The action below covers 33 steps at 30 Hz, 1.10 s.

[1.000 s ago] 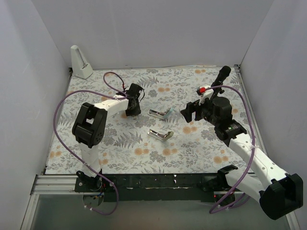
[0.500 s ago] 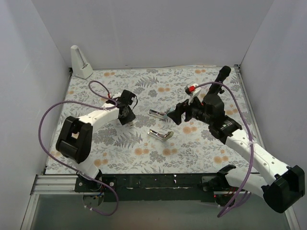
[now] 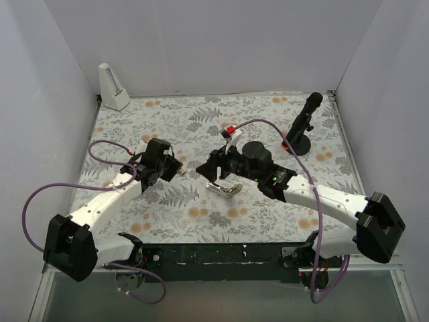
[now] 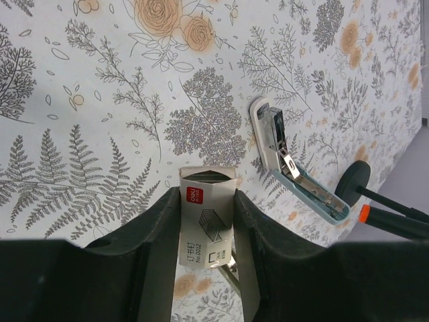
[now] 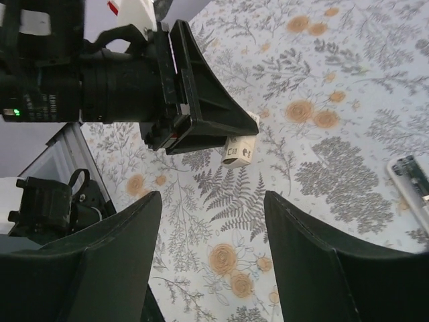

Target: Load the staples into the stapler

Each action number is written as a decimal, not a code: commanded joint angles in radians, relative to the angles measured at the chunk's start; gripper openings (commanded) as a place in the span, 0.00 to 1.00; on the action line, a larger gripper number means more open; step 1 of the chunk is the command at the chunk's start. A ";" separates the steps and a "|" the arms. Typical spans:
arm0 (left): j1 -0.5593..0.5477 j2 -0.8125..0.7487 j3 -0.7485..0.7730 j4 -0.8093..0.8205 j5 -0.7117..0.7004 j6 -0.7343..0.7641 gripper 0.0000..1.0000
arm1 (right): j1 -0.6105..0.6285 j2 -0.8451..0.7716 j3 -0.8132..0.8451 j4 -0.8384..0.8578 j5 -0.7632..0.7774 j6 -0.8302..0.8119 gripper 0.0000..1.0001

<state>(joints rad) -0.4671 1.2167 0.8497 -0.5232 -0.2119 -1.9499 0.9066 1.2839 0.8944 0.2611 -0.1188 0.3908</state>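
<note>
Seen from above, a floral-patterned counter [image 3: 268,111] stands between white walls. The left pincer [image 3: 173,168], left of centre in the overhead view, is clamped on a small beige-white staple box [image 4: 206,228].

In the left wrist view the box stands between two dark fingers [image 4: 161,235] at the bottom centre of the frame. It has red and black print on its face, and its upper end looks open. The stapler [image 4: 295,164], light blue with a silver rail inside, lies on the counter at centre right of that view. It is hinged open and lies apart from the box. A black stand [image 4: 355,181] is near its lower right end.

The right pincer [image 5: 211,201] has its fingers wide apart. In the overhead view it hovers at the centre of the frame, close to the left pincer. In the right wrist view the left pincer and its box fill the upper left, and one end of the stapler shows at the right edge.

In the overhead view a small silver piece [image 3: 224,189] lies on the counter just below the right pincer.
</note>
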 commanded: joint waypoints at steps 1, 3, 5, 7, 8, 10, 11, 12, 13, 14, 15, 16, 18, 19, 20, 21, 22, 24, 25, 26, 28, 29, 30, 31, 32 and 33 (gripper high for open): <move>-0.004 -0.109 -0.052 0.034 0.032 -0.211 0.16 | 0.049 0.063 -0.029 0.199 0.087 0.137 0.69; -0.004 -0.135 -0.078 0.045 0.045 -0.231 0.16 | 0.061 0.103 -0.032 0.242 0.087 0.155 0.67; -0.004 -0.167 -0.090 0.051 0.046 -0.254 0.16 | 0.071 0.127 -0.037 0.274 0.087 0.181 0.66; -0.004 -0.184 -0.100 0.051 0.048 -0.268 0.16 | 0.078 0.161 -0.038 0.294 0.080 0.191 0.64; -0.004 -0.198 -0.103 0.049 0.046 -0.271 0.16 | 0.084 0.181 -0.034 0.300 0.082 0.191 0.63; -0.004 -0.209 -0.112 0.052 0.057 -0.285 0.17 | 0.090 0.201 -0.028 0.309 0.079 0.194 0.61; -0.004 -0.218 -0.113 0.052 0.058 -0.287 0.17 | 0.092 0.215 -0.023 0.316 0.079 0.197 0.61; -0.004 -0.221 -0.113 0.051 0.060 -0.288 0.17 | 0.092 0.221 -0.022 0.322 0.079 0.198 0.60; -0.004 -0.229 -0.120 0.052 0.065 -0.299 0.17 | 0.094 0.227 -0.020 0.328 0.079 0.201 0.59; -0.004 -0.235 -0.121 0.054 0.062 -0.302 0.17 | 0.094 0.241 -0.012 0.329 0.076 0.204 0.58; -0.004 -0.246 -0.126 0.054 0.060 -0.307 0.17 | 0.094 0.247 -0.008 0.326 0.070 0.207 0.57; -0.004 -0.252 -0.129 0.055 0.057 -0.310 0.17 | 0.095 0.253 -0.005 0.326 0.065 0.209 0.56; -0.004 -0.261 -0.129 0.055 0.051 -0.310 0.17 | 0.098 0.267 -0.002 0.334 0.054 0.207 0.54; -0.004 -0.266 -0.130 0.057 0.048 -0.310 0.17 | 0.101 0.270 0.001 0.334 0.053 0.206 0.54; -0.004 -0.267 -0.129 0.057 0.049 -0.313 0.17 | 0.103 0.281 0.003 0.334 0.054 0.206 0.53; -0.004 -0.266 -0.129 0.055 0.048 -0.313 0.17 | 0.103 0.287 0.008 0.334 0.050 0.209 0.53; -0.004 -0.266 -0.129 0.055 0.049 -0.313 0.17 | 0.103 0.295 0.011 0.334 0.048 0.212 0.53; -0.004 -0.267 -0.130 0.058 0.057 -0.316 0.17 | 0.103 0.310 0.012 0.339 0.035 0.212 0.53; -0.004 -0.267 -0.130 0.058 0.062 -0.316 0.17 | 0.103 0.315 0.015 0.343 0.031 0.214 0.53; -0.004 -0.269 -0.132 0.058 0.063 -0.316 0.17 | 0.103 0.322 0.017 0.349 0.028 0.212 0.53; -0.004 -0.273 -0.136 0.057 0.060 -0.313 0.17 | 0.104 0.327 0.020 0.348 0.024 0.207 0.53; -0.004 -0.281 -0.143 0.052 0.055 -0.313 0.17 | 0.104 0.322 0.017 0.334 0.027 0.191 0.52; -0.004 -0.283 -0.152 0.042 0.040 -0.313 0.17 | 0.104 0.318 0.012 0.322 0.048 0.183 0.52; -0.004 -0.286 -0.159 0.034 0.031 -0.313 0.17 | 0.104 0.309 0.006 0.314 0.060 0.175 0.52; -0.004 -0.287 -0.166 0.022 0.020 -0.314 0.16 | 0.106 0.286 -0.018 0.308 0.074 0.157 0.52; -0.004 -0.287 -0.179 0.002 -0.004 -0.314 0.17 | 0.104 0.272 -0.029 0.294 0.094 0.145 0.52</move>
<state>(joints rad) -0.4671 0.9585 0.7052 -0.4717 -0.1612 -1.9968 1.0039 1.6104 0.8730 0.5377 -0.0769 0.5861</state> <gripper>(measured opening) 0.323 0.524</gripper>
